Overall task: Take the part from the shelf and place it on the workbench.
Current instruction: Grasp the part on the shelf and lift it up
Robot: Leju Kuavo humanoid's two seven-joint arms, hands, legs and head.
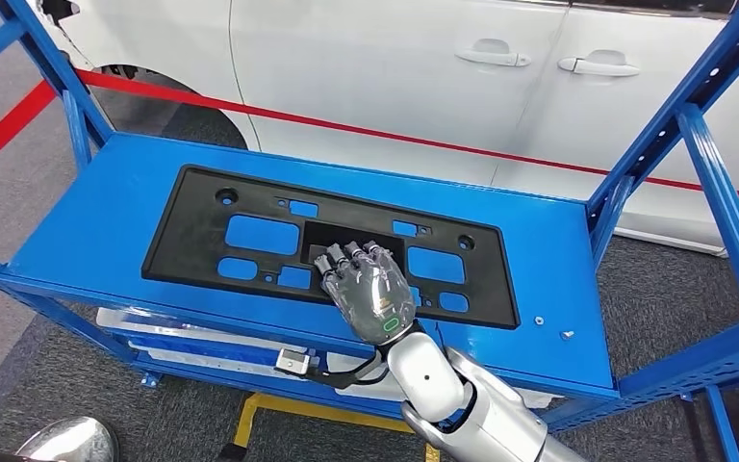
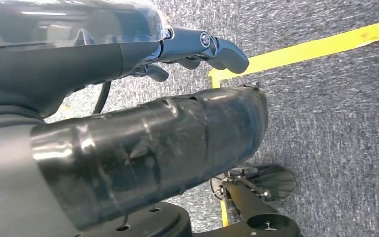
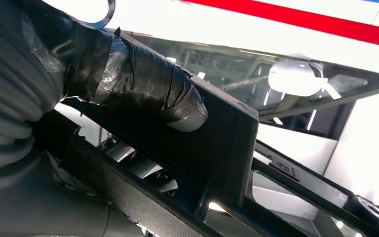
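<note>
No readable text, brand or number anywhere. Only a small green oval and a small yellowish mark on the back of the right hand [image 1: 377,292], without legible characters.

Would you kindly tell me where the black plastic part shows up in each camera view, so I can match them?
Head view: the black plastic part is held above the blue shelf, centre frame.
Left wrist view: not in it.
Right wrist view: the part's dark frame crosses the picture diagonally, close up.
Shared landmark: the right hand, whose taped thumb lies on the part.
</note>
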